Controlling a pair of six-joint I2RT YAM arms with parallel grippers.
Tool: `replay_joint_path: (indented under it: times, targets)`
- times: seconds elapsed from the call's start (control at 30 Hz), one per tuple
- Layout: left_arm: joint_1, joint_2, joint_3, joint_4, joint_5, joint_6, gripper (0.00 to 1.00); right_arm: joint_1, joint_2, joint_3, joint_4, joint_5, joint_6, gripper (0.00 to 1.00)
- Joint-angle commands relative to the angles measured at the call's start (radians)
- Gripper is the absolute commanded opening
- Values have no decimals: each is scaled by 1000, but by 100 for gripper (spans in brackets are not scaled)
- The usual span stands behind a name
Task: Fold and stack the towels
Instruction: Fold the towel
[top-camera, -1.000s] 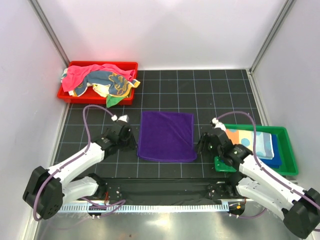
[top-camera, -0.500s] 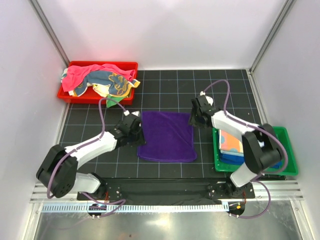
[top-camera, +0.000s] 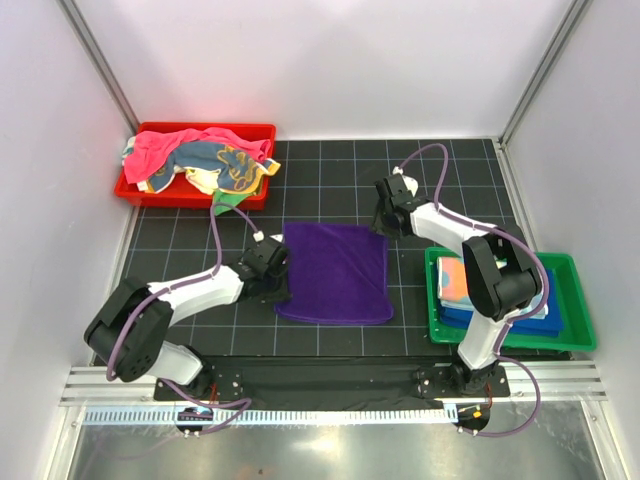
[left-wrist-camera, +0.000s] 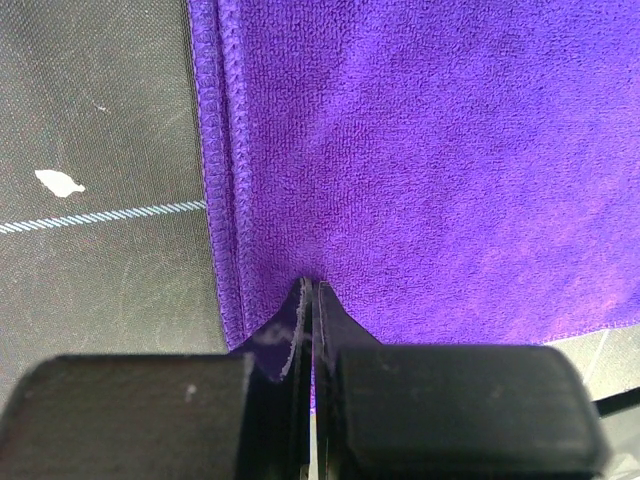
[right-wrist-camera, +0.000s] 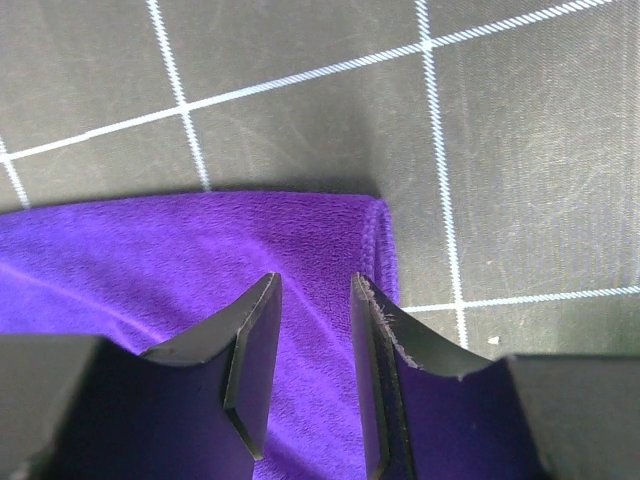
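Fingers of the left gripper (left-wrist-camera: 306, 300) are pressed together, empty, near the left edge of the purple towel (top-camera: 335, 270). Fingers of the right gripper (right-wrist-camera: 315, 300) stand slightly parted, empty, over the towel's far right corner. The towel lies flat on the black grid mat (top-camera: 330, 195).

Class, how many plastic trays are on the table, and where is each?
2. The red tray is at the far left, holding crumpled towels; the green tray is at the near right, holding folded towels. No others show.
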Motion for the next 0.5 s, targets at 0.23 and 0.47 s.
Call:
replay_joint_path:
  times: [0.23, 0.47]
  targets:
    - [-15, 28, -25, 39, -44, 9, 0, -10, -6, 17, 20, 45, -19, 41]
    - [-16, 32, -34, 42, -44, 7, 0, -12, 5, 5, 29, 49, -19, 41]
